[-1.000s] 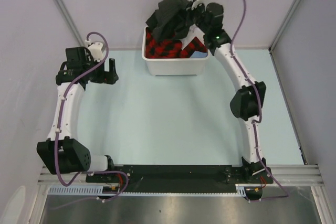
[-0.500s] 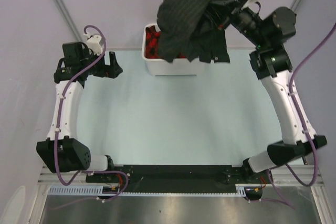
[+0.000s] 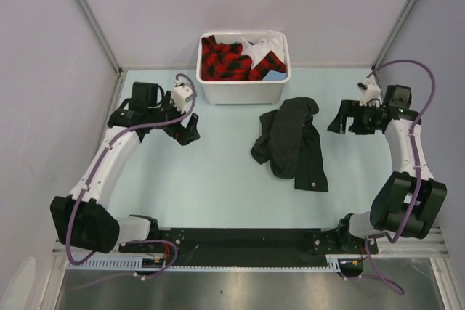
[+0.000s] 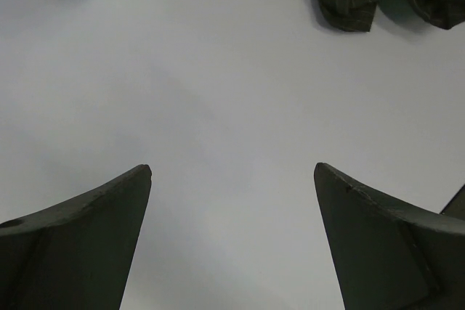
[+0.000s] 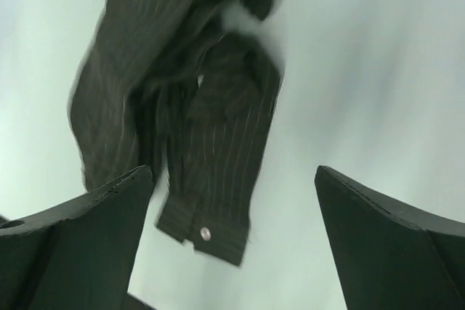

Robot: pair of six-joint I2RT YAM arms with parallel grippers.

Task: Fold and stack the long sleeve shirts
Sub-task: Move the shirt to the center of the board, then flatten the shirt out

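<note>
I have the black pinstriped shirt lying in a crumpled heap on the pale table. It sits right of centre, close in front of the right corner of the white bin at the far edge. The cloth is bunched and twisted rather than spread out, and it trails toward the near side. From the right wrist camera I can make out one cuff lying flat on the table with a pale button on it. The right claw sits just right of the heap, pointing at it, with its jaws spread wide and nothing between them; it is not touching the cloth. The left claw is on the other side, well apart from the shirt. Its jaws are also wide apart over bare table, and only the shirt's edge shows at the top right of its camera view. Inside the bin I see red-and-black plaid garments piled with some white cloth and a scrap of blue.
</note>
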